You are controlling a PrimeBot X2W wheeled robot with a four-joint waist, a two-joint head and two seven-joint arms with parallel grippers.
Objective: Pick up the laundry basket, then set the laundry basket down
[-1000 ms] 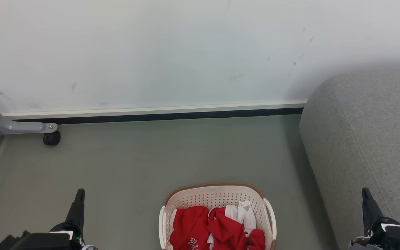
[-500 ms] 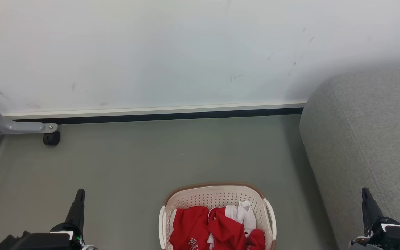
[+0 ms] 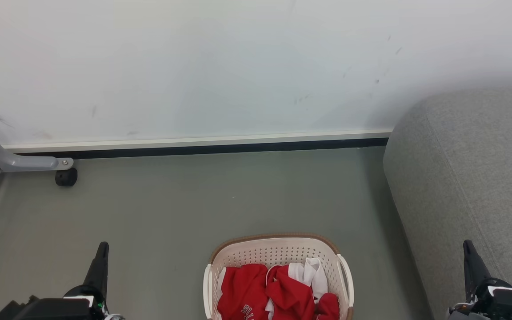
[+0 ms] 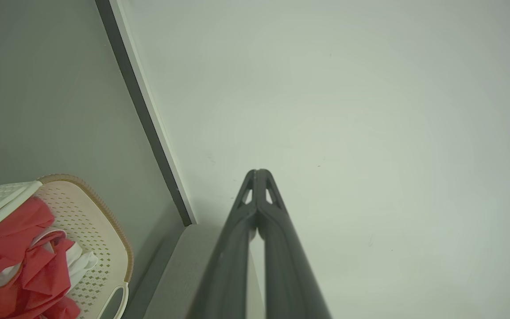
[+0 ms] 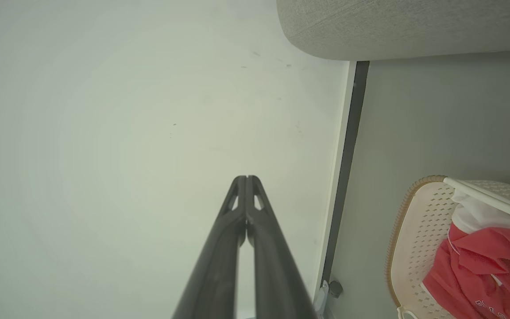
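Left gripper and right gripper: fingertips pressed together, empty, each well apart from the basket standing on the floor between them. Basket's near end is cut off by the frame edge, handles at left and right — long axis undeterminable. Red clothes hide its bottom.

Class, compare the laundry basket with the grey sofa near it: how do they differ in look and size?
The laundry basket is cream-white perforated plastic with a brown rim; the grey sofa is plain fabric. The basket is far smaller and lower than the sofa. The basket holds red and white clothes; the sofa is a closed bulk. Both have rounded corners and stand on the floor.
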